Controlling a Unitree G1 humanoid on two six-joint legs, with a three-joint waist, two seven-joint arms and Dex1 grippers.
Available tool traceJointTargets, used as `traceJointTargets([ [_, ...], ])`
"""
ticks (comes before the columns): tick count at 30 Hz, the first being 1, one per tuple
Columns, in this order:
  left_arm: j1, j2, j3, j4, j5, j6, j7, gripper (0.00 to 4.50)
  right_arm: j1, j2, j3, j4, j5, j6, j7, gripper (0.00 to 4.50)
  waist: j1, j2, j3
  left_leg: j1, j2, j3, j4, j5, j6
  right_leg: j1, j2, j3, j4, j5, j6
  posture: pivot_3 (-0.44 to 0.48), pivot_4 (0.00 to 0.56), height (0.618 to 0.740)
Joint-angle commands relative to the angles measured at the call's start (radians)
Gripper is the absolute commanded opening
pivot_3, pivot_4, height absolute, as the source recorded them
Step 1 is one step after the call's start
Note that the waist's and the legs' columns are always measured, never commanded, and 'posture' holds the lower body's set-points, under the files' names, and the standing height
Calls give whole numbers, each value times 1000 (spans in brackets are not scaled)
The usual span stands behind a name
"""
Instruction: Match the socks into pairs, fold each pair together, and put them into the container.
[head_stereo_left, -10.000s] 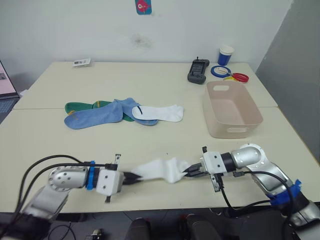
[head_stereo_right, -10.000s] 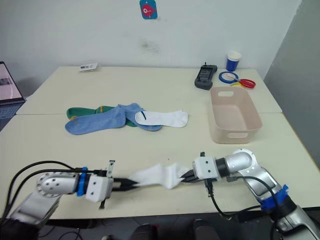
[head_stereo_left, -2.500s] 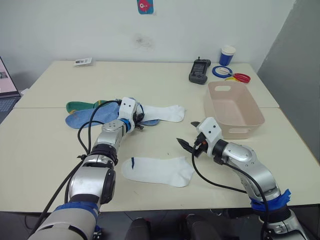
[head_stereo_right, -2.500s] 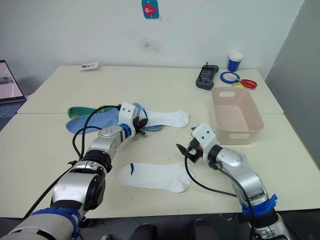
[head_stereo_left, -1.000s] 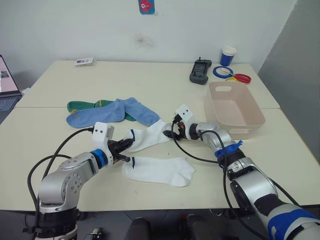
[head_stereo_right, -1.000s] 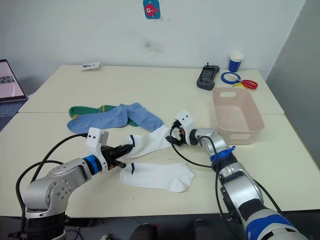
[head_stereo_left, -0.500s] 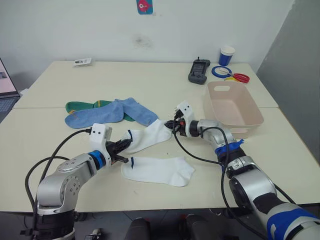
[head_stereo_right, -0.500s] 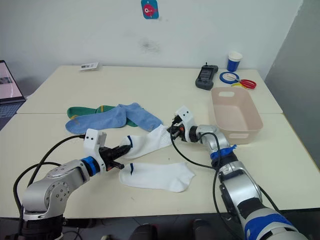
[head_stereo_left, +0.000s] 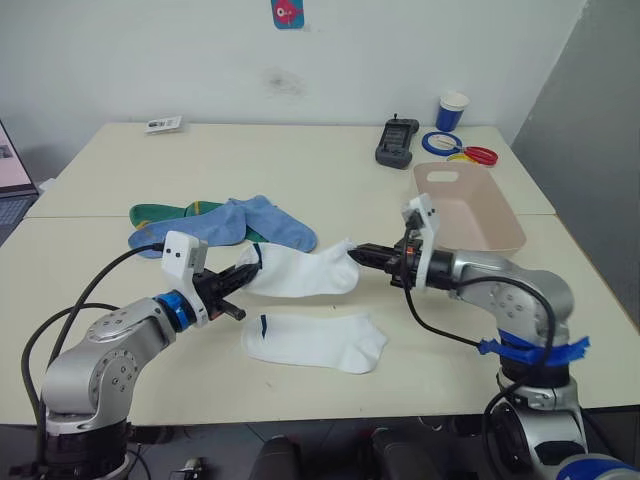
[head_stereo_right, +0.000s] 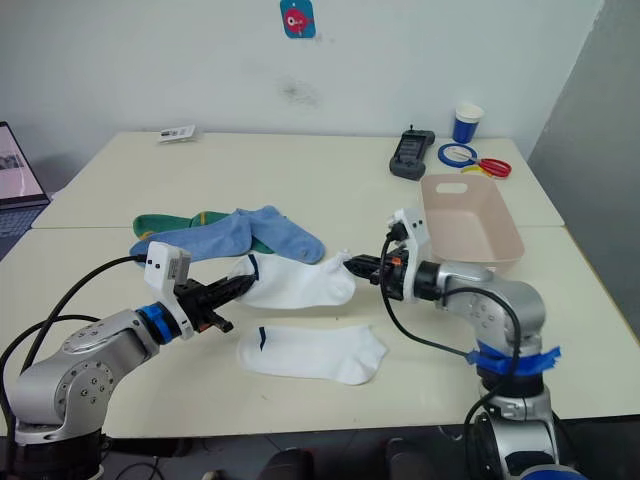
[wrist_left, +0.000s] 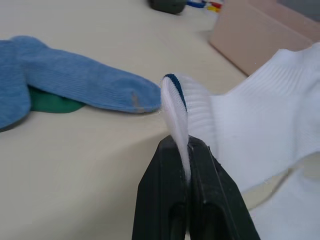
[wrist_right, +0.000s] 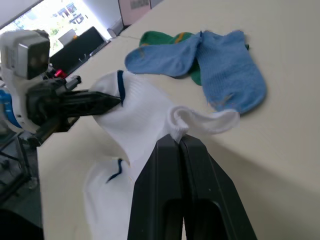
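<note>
**Second white sock lifted off the table, stretched above its mate**

Left eye view: the held white sock hung clear of the table, strung between the two grippers. A half second earlier it still sagged toward the table; by this moment it was raised and pulled nearly level, directly behind the flat white sock. The left gripper was clamped on the dark-trimmed cuff, the right gripper on the toe. My judgement: the pair was matched and being lined up for laying one on the other; no fold made yet.

Right eye view: the pink container sat to the right of the held sock, nothing seen inside it. Count: two white socks, two light blue socks, green socks mostly buried under the blue, number not certain. Behind the container: one blue cup, one black device.

Left wrist view: jaws pressed shut on the ribbed cuff, trim edge standing above them.

Right wrist view: jaws shut on a bunched fold of toe fabric; flat white sock lay below the held one.
</note>
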Motion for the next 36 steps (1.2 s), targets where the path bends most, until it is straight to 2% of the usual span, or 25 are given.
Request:
traceJointTargets([
  [1, 73, 9, 44, -93, -56, 32, 22, 0, 97, 23, -88, -219, 96, 157, -64, 29, 0, 0, 0, 0, 0, 0, 0, 0, 0, 0, 0, 0, 0, 0, 0, 0, 150, 740],
  [4, 173, -2, 42, -169, -77, 34, 34, 0, 200, 50, -146, -332, 136, 234, -103, 29, -1, 0, 0, 0, 0, -1, -1, 0, 0, 0, 0, 1, -1, -1, 0, 0, 150, 740],
  [7, 224, -11, 31, -193, -76, 21, 49, 0, 293, 10, -116, -383, 140, 226, -118, 29, 1, 0, 0, 0, 0, -1, 0, 0, 0, 0, 0, 1, -1, -1, 0, 0, 150, 740],
  [11, 285, 6, -11, -207, -49, -13, 30, 0, 371, -16, -82, -383, 135, 173, -140, 29, -2, 0, 0, 0, -1, 0, 0, 0, 0, 0, 0, 1, -1, -1, -1, 0, 150, 740],
  [17, 308, 14, -51, -190, -21, -53, 30, 0, 427, -67, -36, -348, 131, 108, -140, 29, 0, 0, 0, 0, -1, 0, -1, 0, 0, 0, 1, 0, -2, -2, -2, 0, 150, 740],
  [21, 319, 21, -84, -161, 19, -88, 25, 0, 428, -84, -9, -324, 131, 76, -156, 29, -2, 0, 0, 0, -1, 0, -1, 0, 0, 0, 1, 1, -2, -2, -2, 0, 150, 740],
  [36, 336, 23, -92, -144, 34, -120, 30, 0, 369, -91, 5, -296, 160, 79, -202, 29, -1, 0, 0, -1, -1, -1, -1, 0, 0, -1, 1, 0, -2, -2, -2, 0, 150, 740],
])
